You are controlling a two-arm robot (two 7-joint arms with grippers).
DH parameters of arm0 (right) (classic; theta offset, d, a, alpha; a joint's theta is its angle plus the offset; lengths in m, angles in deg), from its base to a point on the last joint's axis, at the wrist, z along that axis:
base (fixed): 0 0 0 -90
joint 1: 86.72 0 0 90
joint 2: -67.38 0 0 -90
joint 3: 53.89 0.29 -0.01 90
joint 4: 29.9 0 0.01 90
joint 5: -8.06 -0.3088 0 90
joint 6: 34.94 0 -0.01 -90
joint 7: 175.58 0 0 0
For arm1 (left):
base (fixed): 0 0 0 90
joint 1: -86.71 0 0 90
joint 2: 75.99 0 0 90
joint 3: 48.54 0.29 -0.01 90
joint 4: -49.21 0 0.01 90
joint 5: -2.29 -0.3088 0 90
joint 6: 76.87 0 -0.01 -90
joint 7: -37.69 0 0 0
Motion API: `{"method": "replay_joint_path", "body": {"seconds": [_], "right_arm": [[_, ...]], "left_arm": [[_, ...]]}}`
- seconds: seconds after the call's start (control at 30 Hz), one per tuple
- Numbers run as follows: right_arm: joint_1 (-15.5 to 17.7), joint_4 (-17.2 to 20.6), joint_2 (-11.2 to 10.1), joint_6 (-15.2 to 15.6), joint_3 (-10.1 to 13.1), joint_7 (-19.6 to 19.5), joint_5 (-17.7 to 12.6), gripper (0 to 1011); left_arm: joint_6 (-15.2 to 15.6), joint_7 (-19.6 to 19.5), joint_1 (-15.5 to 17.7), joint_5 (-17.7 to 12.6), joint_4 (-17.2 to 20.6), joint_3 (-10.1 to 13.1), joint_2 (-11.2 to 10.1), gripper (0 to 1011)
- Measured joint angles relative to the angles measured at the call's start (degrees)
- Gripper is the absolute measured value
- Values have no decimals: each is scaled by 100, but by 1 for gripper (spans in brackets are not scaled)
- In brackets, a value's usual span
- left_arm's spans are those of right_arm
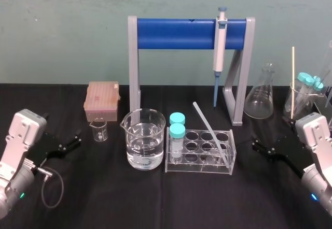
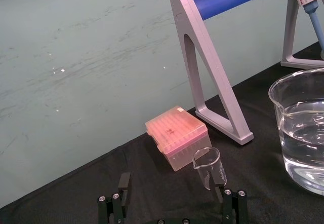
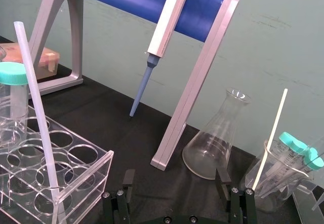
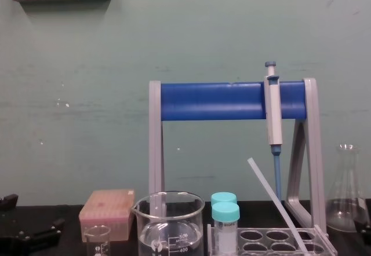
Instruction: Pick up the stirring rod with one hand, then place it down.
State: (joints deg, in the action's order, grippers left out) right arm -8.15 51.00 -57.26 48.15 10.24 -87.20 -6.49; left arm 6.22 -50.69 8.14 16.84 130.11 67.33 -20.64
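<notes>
Leaning in the clear rack, the rod stood tilted: its lower end sat in a well at the rack's front right, and its upper end pointed up and to the left, free in the air. Two capped tubes stood in the rack's left wells, just beside a beaker with water. The left pincer rested low over the black worktop at the far left, its fingers spread apart and holding nothing. The right pincer was at the far right, also spread wide and empty, well apart from the rod. Behind the rack, a pipette hung on the blue stand.
</notes>
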Motion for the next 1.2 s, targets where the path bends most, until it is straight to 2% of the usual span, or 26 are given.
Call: {"method": "replay_joint_path", "body": {"seconds": [1.2], "right_arm": [[0, 0, 0, 0, 0, 0, 0, 1003]], "left_arm": [[0, 0, 0, 0, 0, 0, 0, 1000]]}}
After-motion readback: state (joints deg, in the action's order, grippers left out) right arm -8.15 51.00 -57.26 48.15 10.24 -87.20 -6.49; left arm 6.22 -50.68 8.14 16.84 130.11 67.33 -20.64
